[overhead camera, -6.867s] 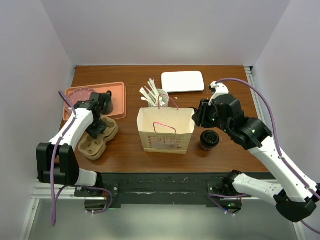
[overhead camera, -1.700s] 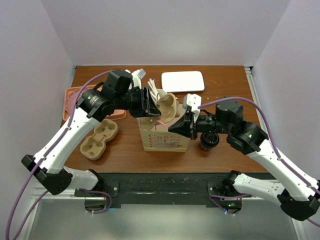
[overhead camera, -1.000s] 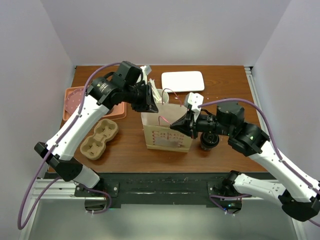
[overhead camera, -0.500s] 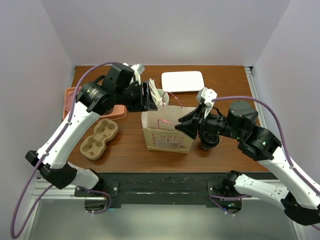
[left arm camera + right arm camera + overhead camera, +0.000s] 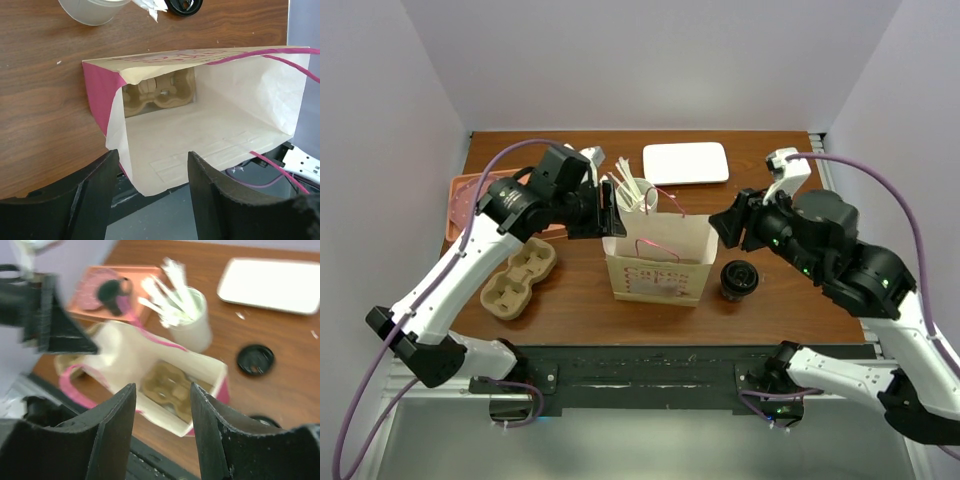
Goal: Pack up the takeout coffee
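The takeout coffee [image 5: 739, 279], a small dark cup with a black lid, stands on the table just right of the paper bag [image 5: 655, 262]. Its lid also shows in the right wrist view [image 5: 255, 359]. The bag stands open with a brown cup carrier [image 5: 159, 92] lying on its bottom, also seen in the right wrist view [image 5: 172, 386]. My left gripper [image 5: 612, 212] is open and empty above the bag's left end [image 5: 152, 155]. My right gripper [image 5: 728, 232] is open and empty, raised above the bag's right side [image 5: 161, 386].
A white cup of pale stirrers [image 5: 638, 192] stands behind the bag. A white tray [image 5: 685, 162] lies at the back. A pink tray [image 5: 470, 195] with a dark mug [image 5: 111, 290] sits at the left. Another cup carrier [image 5: 518, 278] lies on the table front left.
The cup carrier that my left gripper held over the bag now lies inside it. My left gripper is now above the bag's left end. My right gripper has pulled away from the bag, to the right.
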### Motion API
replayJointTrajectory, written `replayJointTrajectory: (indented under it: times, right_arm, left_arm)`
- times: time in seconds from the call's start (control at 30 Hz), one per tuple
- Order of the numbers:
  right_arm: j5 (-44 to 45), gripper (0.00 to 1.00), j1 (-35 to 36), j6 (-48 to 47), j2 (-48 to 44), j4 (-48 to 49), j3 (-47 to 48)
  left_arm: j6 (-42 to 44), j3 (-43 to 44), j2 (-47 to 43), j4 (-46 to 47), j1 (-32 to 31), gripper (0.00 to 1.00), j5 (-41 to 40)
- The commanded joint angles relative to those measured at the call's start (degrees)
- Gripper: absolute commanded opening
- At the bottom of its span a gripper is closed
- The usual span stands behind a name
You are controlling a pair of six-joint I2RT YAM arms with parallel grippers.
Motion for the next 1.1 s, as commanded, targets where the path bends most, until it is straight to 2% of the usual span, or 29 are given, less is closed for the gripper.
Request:
replayJointTrajectory:
  times: [0.0, 0.2, 0.47, 0.63, 0.7, 0.73, 0.8, 0.97, 1.07]
  right_arm:
    - [10.9, 0.54, 0.1, 6.6, 6.2, -13.3, 1.3]
    - [12.3, 0.47, -0.3, 6.3, 12.8, -14.9, 2.9]
    - [12.0, 0.38, -3.3, 3.2, 16.2, -14.0, 3.5]
    - [10.9, 0.40, -3.5, 4.0, 16.3, -16.0, 8.0]
    - [11.8, 0.43, -3.8, 4.6, 16.5, -17.2, 9.1]
    - [12.2, 0.48, -3.8, 4.9, 16.6, -17.5, 9.0]
    - [12.3, 0.49, -4.4, 4.9, 16.7, -17.1, 7.6]
    - [10.9, 0.50, -5.3, 4.5, 18.0, -16.2, 6.0]
    - [9.7, 0.45, -5.5, 4.6, 18.1, -14.9, 4.3]
  left_arm:
    - [3.4, 2.2, 2.6, 2.6, -0.1, 0.62, -1.8]
    - [6.6, 8.1, 8.2, -0.9, -0.1, 0.61, -5.0]
    - [6.6, 8.2, 6.3, -1.0, -0.1, 0.60, -5.8]
    - [4.9, 7.4, 4.8, 1.5, -0.1, 0.63, -1.7]
    - [4.8, 7.8, 4.8, 1.6, 0.0, 0.63, -1.8]
    - [5.1, 8.1, 5.1, 1.4, 0.3, 0.63, -2.5]
    - [5.6, 8.2, 5.4, 1.3, 0.9, 0.63, -2.7]
    - [7.3, 11.2, 7.7, -1.4, 2.9, 0.62, -3.2]
    - [7.6, 12.8, 7.8, -1.6, 3.2, 0.62, -3.1]
